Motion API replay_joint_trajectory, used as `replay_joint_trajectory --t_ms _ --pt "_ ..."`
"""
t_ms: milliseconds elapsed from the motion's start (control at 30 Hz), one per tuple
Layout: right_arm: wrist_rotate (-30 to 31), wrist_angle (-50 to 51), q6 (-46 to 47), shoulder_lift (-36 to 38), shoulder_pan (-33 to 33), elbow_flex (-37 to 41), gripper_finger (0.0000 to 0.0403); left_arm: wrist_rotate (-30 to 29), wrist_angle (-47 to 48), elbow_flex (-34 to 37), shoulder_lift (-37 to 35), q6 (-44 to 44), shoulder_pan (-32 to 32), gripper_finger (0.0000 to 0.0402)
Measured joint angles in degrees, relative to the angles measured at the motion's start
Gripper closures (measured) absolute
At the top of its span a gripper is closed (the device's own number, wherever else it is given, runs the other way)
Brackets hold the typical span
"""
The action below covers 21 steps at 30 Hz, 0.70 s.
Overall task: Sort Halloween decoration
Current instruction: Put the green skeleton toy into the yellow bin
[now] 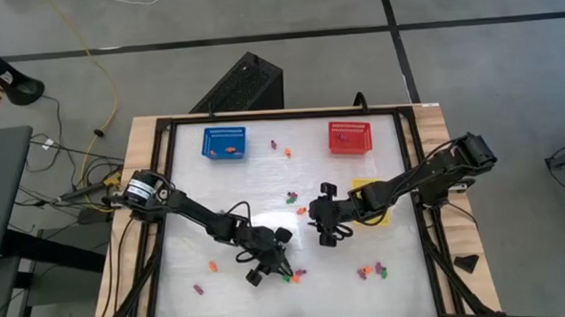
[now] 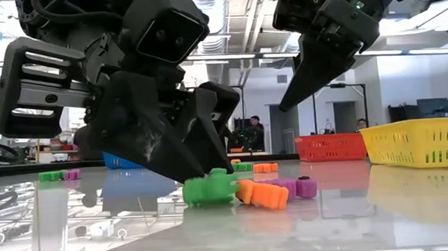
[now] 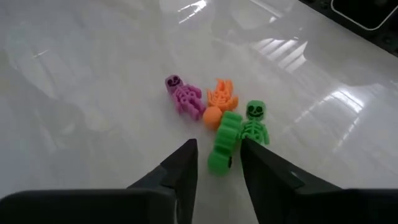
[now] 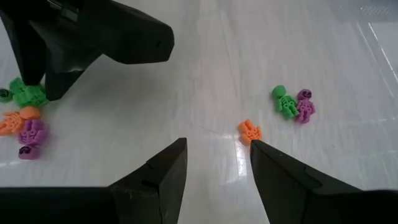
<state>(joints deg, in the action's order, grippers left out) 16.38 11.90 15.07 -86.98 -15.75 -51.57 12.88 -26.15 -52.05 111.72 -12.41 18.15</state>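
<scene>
green trinket [image 3: 222, 142], long axis between left fingers [image 3: 180, 168]

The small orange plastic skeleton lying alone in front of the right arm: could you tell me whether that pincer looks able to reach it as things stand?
Probably yes. The right pincer hangs open above the table, the small orange plastic skeleton lies just ahead of its fingertips, and nothing sits between them.
</scene>
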Motion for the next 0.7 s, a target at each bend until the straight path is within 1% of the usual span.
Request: replay_joint_trajectory --t_ms 233,400,600,700 --pt "0.0 -0.1 0.0 0.0 0.0 0.0 0.0198 -0.1 0.4 0.0 0.0 -0.5 0.0 0.0319" --pt "0.0 -0.2 0.0 0.0 0.0 0.0 0.0198 0.2 -0.5 0.0 1.0 -0.5 0.2 0.0322" --pt "0.0 -0.7 0.0 0.0 0.0 0.0 0.0198 1.6 -1.1 -2.4 5.7 0.3 0.4 0.0323" --pt "0.0 -0.4 0.0 0.0 0.0 0.0 0.0198 2.1 -0.9 -3.6 7.4 1.9 0.4 0.0336"
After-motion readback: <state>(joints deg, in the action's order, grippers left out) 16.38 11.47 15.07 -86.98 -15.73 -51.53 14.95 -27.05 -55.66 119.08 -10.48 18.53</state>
